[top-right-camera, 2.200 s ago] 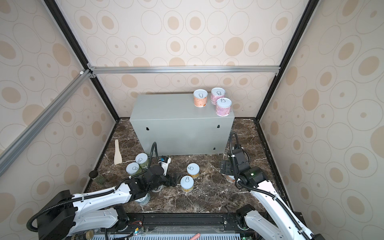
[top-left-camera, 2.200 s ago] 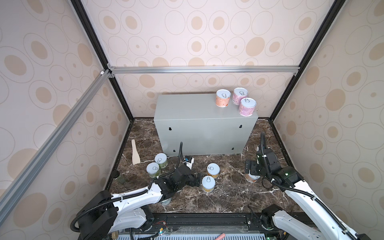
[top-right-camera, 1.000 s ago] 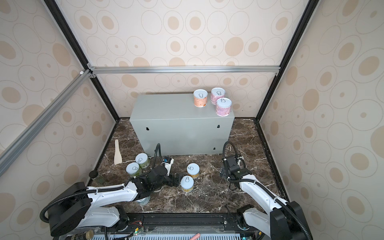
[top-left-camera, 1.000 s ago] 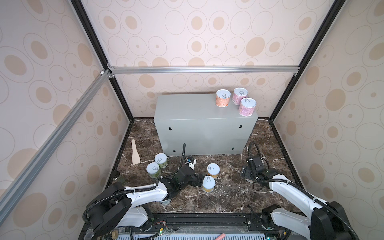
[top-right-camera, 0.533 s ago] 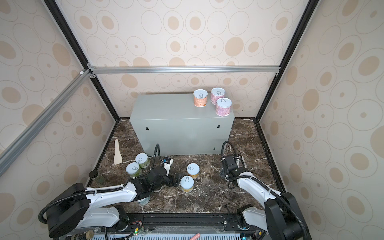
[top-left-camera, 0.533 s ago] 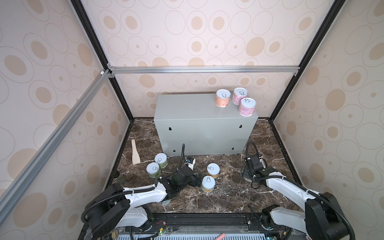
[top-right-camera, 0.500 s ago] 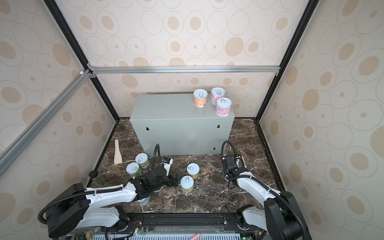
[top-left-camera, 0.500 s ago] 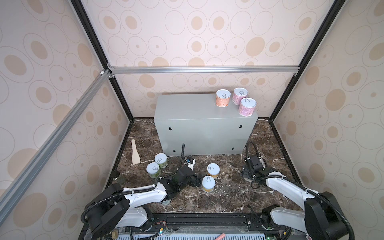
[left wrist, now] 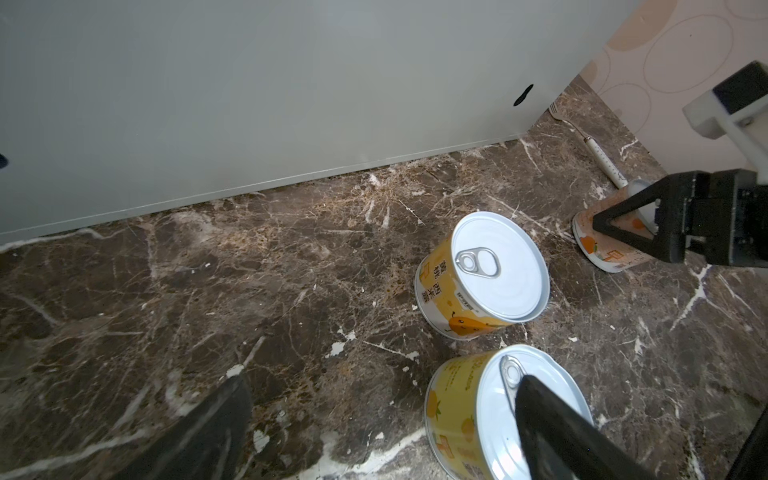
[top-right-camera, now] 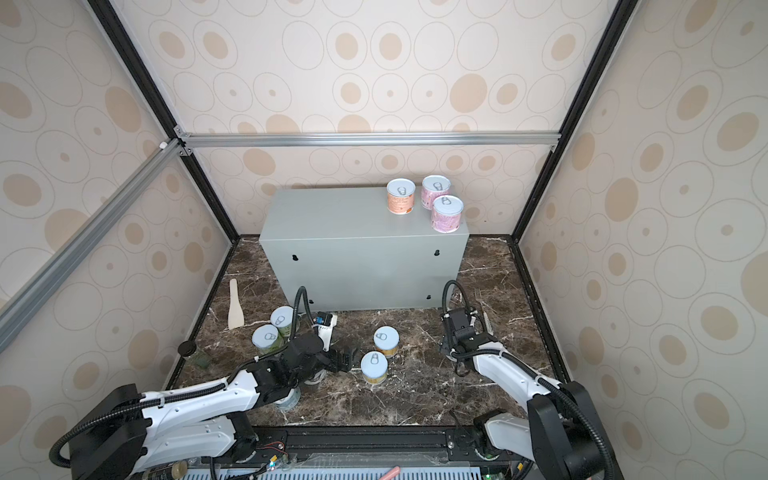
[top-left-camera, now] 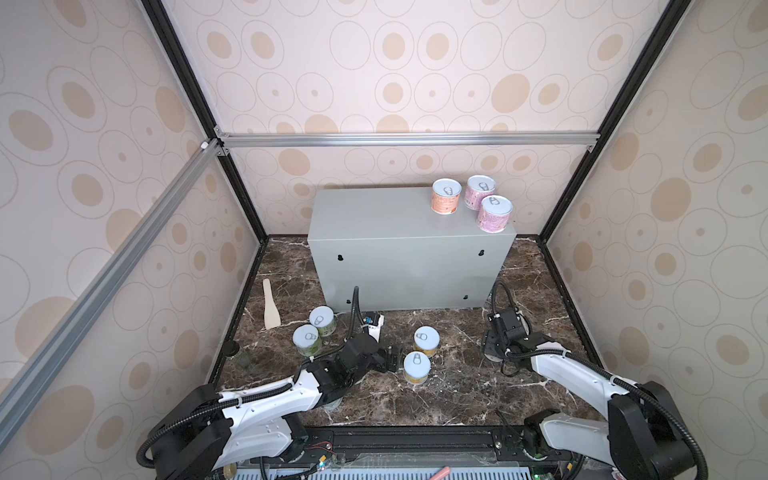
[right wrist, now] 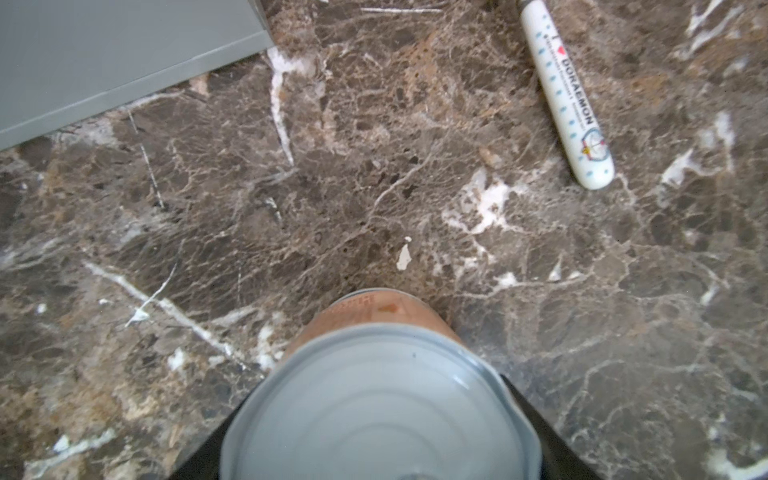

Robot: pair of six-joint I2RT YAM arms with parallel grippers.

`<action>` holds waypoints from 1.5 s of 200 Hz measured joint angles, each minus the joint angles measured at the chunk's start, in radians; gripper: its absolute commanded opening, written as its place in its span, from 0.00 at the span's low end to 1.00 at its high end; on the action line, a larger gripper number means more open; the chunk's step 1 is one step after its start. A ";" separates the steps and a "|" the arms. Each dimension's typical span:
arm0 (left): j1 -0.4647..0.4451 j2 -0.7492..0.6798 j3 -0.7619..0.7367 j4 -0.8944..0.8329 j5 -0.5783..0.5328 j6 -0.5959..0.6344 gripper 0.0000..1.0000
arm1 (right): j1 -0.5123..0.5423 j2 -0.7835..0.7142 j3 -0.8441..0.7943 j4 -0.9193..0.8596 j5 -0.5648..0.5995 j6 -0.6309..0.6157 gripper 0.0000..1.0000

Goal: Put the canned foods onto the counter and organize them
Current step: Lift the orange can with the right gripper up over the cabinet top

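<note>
On the counter [top-left-camera: 399,224], at its right end: upper orange can [top-left-camera: 446,198] and two pink cans [top-left-camera: 480,193] [top-left-camera: 494,215], upright, close together. Before the counter's right front corner, on the marble surface [top-left-camera: 449,386]: lower orange can [right wrist: 376,316], upright, clamped between the jaws of the right gripper [top-left-camera: 493,351]. Before the counter's middle: two yellow cans [top-left-camera: 426,340] [top-left-camera: 417,368], standing free. Just beside the yellow can farther from the counter: left gripper [top-left-camera: 395,359], jaws wide apart, holding nothing. Before the counter's left front corner: two green cans [top-left-camera: 322,321] [top-left-camera: 306,340]. Off the right corner: white-handled fork [right wrist: 569,99], lying flat.

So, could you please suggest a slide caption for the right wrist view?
Right gripper straddling an upright orange can on dark marble, white utensil handle and counter corner beyond.
</note>
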 measured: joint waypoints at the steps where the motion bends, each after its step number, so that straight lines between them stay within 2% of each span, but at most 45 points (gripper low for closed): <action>1: 0.000 -0.002 0.000 -0.001 0.000 0.000 0.99 | 0.000 -0.001 0.000 0.000 -0.002 0.000 0.49; 94: 0.000 -0.167 0.000 -0.124 -0.040 -0.001 0.99 | 0.018 -0.149 0.024 -0.143 -0.107 -0.074 0.46; 167: 0.000 -0.274 0.042 -0.276 -0.087 0.010 0.99 | 0.165 -0.220 0.117 -0.267 -0.138 -0.110 0.46; 240: 0.000 -0.328 0.119 -0.404 -0.104 0.049 0.99 | 0.426 -0.196 0.378 -0.437 -0.022 -0.110 0.43; 265: 0.000 -0.328 0.157 -0.451 -0.108 0.068 0.99 | 0.472 -0.153 0.490 -0.494 0.011 -0.121 0.43; 300: 0.000 -0.354 0.201 -0.507 -0.116 0.087 0.99 | 0.484 -0.109 0.624 -0.567 0.021 -0.159 0.43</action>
